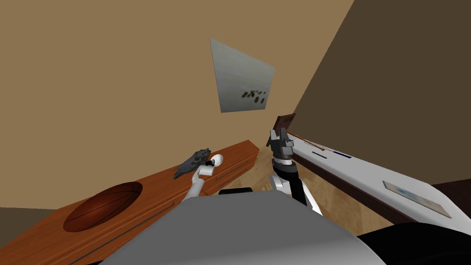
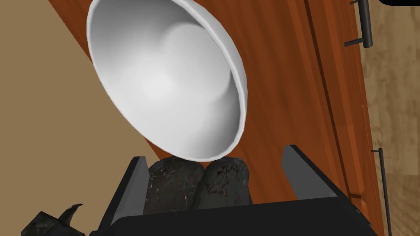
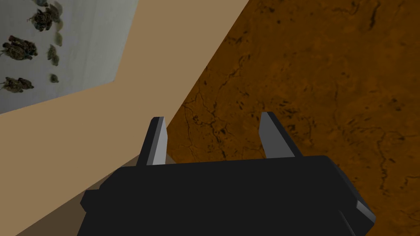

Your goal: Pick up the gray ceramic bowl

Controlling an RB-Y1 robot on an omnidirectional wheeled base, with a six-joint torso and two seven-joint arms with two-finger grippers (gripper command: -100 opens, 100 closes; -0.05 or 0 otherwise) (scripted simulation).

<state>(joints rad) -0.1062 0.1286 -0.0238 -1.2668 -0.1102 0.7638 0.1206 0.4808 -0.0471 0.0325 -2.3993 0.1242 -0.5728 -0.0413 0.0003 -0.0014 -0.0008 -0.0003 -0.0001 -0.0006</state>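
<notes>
The bowl is plain white and stands on the reddish-brown wooden cabinet, its hollow turned towards my left hand. My left gripper is open; the bowl's near rim lies just at its fingertips, between them, with neither finger touching it. A black crumpled object lies between the fingers, under the bowl's edge. In the head view the bowl is at the left gripper, beside the dark crumpled object. My right gripper is raised in front of me, open and empty.
A brown ball rests on the cabinet top to the left of the bowl. Dark drawer handles run along the cabinet front. A long white counter stretches along the right wall. A grey picture hangs above.
</notes>
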